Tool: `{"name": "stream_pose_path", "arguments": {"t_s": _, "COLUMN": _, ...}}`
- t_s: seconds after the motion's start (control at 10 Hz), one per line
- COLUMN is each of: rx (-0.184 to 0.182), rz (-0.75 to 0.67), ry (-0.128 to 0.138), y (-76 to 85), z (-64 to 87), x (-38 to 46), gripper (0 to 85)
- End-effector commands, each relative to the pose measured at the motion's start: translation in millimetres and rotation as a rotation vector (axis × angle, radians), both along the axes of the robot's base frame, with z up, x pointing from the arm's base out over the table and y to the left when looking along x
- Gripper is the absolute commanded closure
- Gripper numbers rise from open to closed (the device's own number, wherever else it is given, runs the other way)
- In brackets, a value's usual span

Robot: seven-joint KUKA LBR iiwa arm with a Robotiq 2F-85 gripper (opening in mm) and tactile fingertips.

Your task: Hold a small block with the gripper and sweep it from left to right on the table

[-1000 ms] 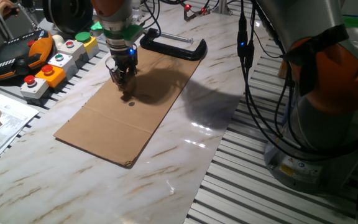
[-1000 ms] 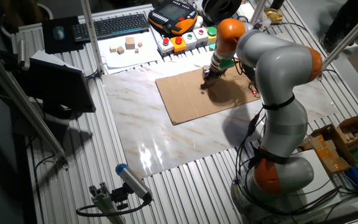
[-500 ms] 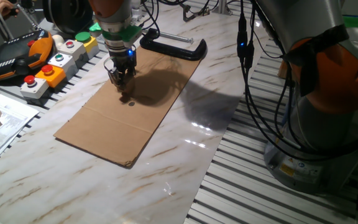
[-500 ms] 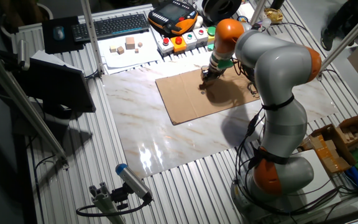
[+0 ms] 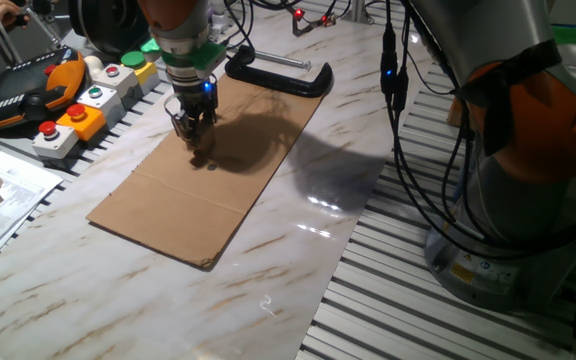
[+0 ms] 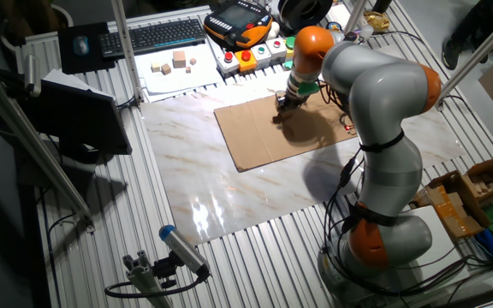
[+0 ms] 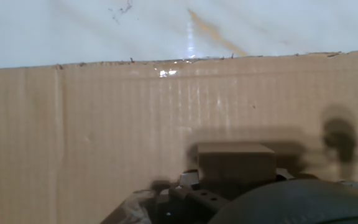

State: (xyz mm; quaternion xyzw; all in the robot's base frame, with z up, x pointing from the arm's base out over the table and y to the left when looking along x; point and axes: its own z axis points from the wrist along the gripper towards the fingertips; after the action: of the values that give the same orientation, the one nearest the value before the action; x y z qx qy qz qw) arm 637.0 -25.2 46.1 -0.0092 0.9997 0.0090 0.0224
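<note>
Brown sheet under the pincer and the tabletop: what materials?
Brown sheet: looks like corrugated cardboard, matte; faint ribbing and a ragged cut edge show in the hand view. Tabletop: glossy white marble-look with brown veins, mirror-like glare; real stone or laminate, can't tell.

Cardboard sheet (image 5: 208, 160) flat on the table (image 5: 298, 250), C-clamp (image 5: 278, 72) at its far edge. Gripper (image 5: 192, 128) over the sheet's middle, small block (image 7: 236, 160) between its fingers. Button boxes (image 5: 93, 100) left of the sheet, along the table edge.
</note>
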Motion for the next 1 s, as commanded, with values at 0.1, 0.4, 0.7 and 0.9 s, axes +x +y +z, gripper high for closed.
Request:
{"name": "stream_pose_path", "arguments": {"t_s": 0.1, "rx": 0.000, "rz": 0.000, "ry": 0.001, "y": 2.2, "z": -0.7, "x": -0.6, "gripper": 84.3}}
{"name": "stream_pose_path", "arguments": {"t_s": 0.4, "rx": -0.003, "rz": -0.001, "ry": 0.001, "y": 7.1, "z": -0.1, "x": -1.1, "gripper": 84.3}}
{"name": "stream_pose_path", "arguments": {"t_s": 0.7, "rx": -0.003, "rz": -0.003, "ry": 0.001, "y": 11.2, "z": -0.4, "x": -1.6, "gripper": 84.3}}
{"name": "stream_pose_path", "arguments": {"t_s": 0.9, "rx": -0.003, "rz": -0.003, "ry": 0.001, "y": 13.9, "z": -0.7, "x": -1.8, "gripper": 84.3}}
